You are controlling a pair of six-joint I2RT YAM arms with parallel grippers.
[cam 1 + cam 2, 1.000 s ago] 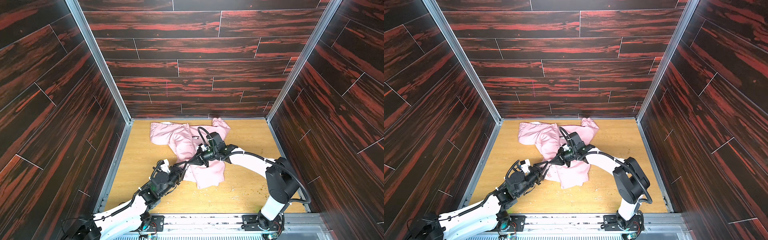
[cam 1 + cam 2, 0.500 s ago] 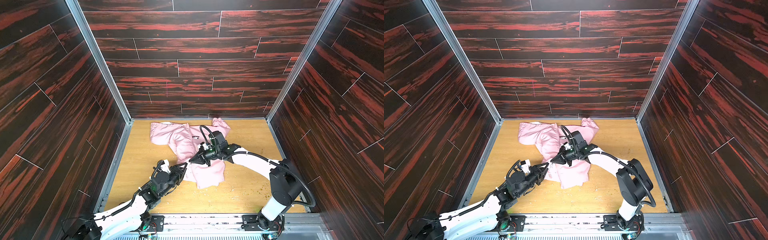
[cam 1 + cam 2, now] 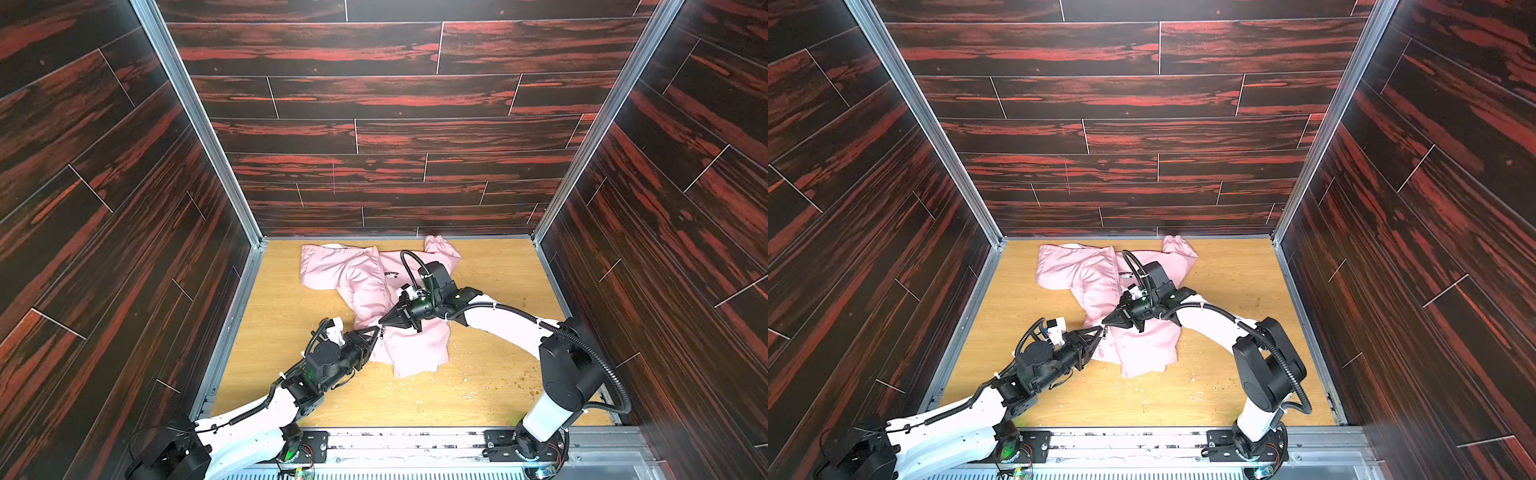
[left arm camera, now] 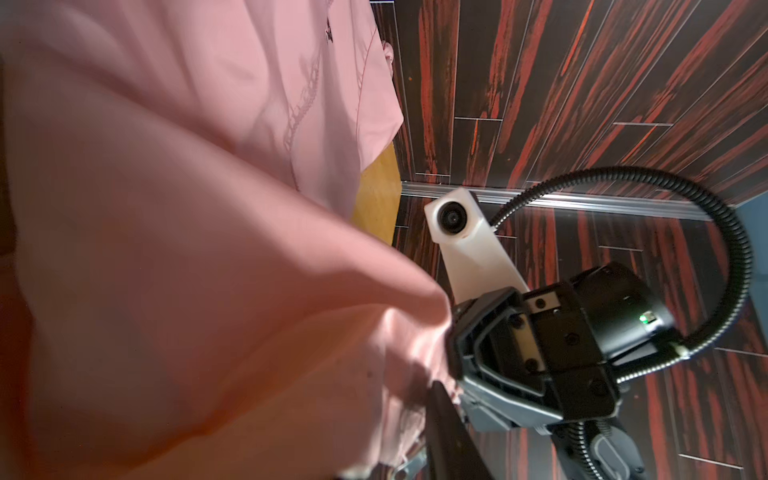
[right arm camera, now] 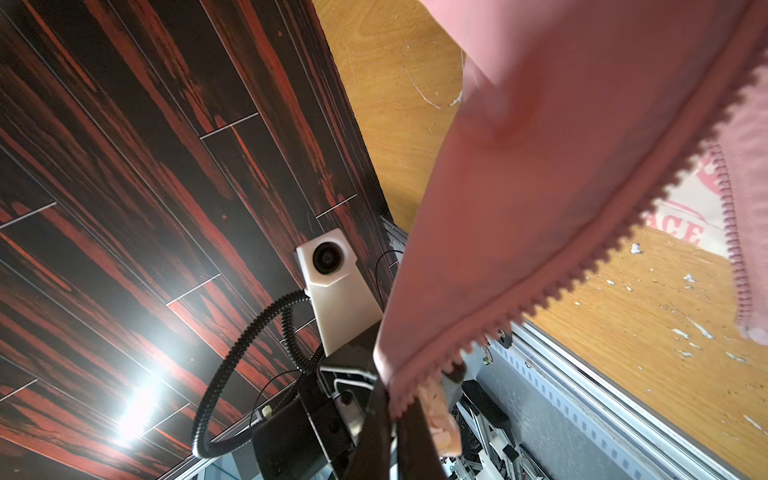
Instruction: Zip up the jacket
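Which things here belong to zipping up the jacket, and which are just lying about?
Belonging to the job: light-pink thin fabric jacket; its pink toothed zip edge; left gripper; right gripper, pinching that edge.
Lying about: small whitish flecks on the light wooden tabletop.

Jacket (image 3: 365, 286) is lying on worktop (image 3: 291, 316), twd back, ctr-left. One sleeve (image 3: 442, 254) is lying at far R, just beside back wall (image 3: 374, 208). Hem end is pointing twd front. Left claw (image 3: 376, 331) is sitting front-L of jacket and right claw (image 3: 383, 321) is sitting over it from R side, w/ tips nearly meeting at jacket's front-L edge.
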